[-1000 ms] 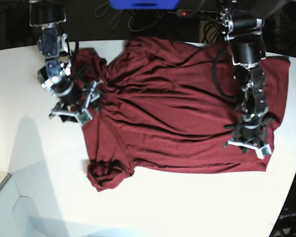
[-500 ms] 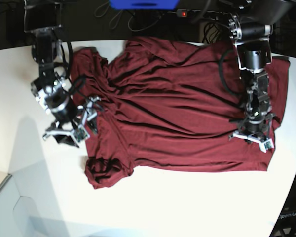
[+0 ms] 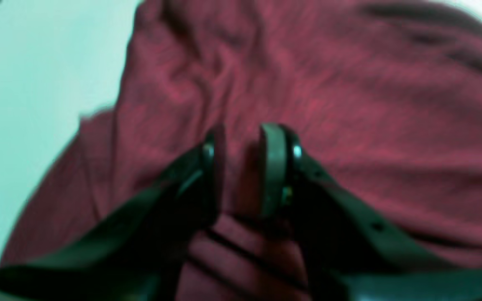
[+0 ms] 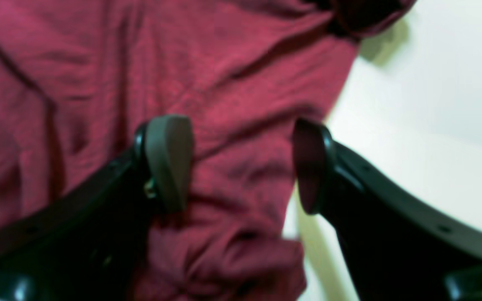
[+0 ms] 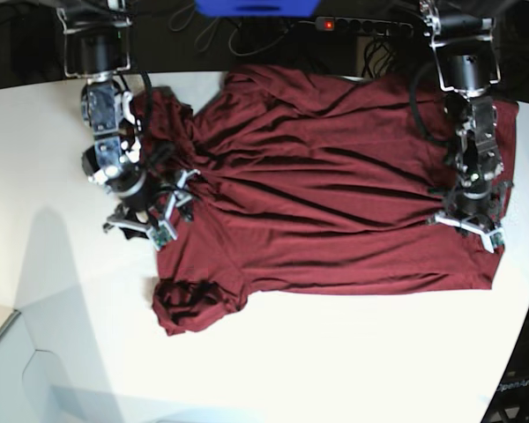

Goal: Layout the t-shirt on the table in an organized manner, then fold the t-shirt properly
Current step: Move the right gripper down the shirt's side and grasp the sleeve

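The t-shirt (image 5: 326, 185) now lies flatter across the table (image 5: 335, 370), its hem drawn toward three o'clock by the left gripper (image 5: 467, 231), nipped on its cloth, while the right gripper (image 5: 148, 220), jaws apart, has shifted at nine o'clock.

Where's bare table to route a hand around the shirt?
Widest bare table lies in front of the shirt, along its near edge. More lies outboard of the right gripper and the bunched sleeve. Crowded: the left gripper end, where cloth nears the table edge, and the back edge by cables.
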